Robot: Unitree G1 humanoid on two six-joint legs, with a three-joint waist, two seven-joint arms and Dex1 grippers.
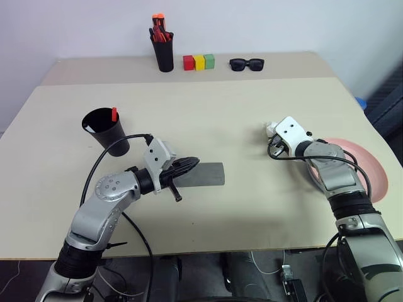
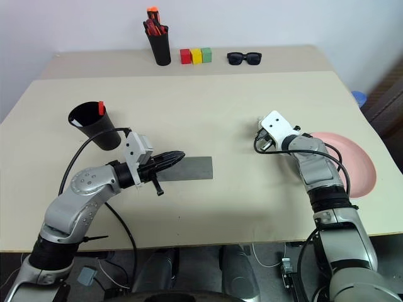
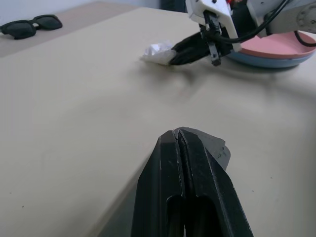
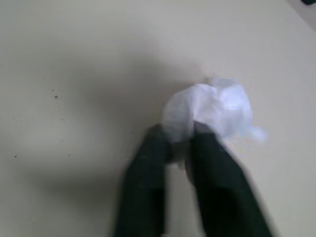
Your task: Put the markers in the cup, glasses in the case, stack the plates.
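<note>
Left eye view: case (image 1: 203,175) under left tool (image 1: 189,166).

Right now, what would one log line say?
right gripper: shut on crumpled white paper | left gripper: shut over grey case | plates: stacked

Broad bare stretch of the beige table (image 1: 208,119) lies open between the arms. Obstacles: tapered black plastic cup (image 1: 107,131) near the left edge; flat grey rectangular case (image 1: 204,175) at centre front; crumpled white wad (image 4: 210,111); stacked pink-on-blue plates (image 3: 276,49) at right; slim pen cup (image 1: 164,53), coloured blocks (image 1: 199,61) and black sunglasses (image 1: 246,64) along the far edge.
</note>
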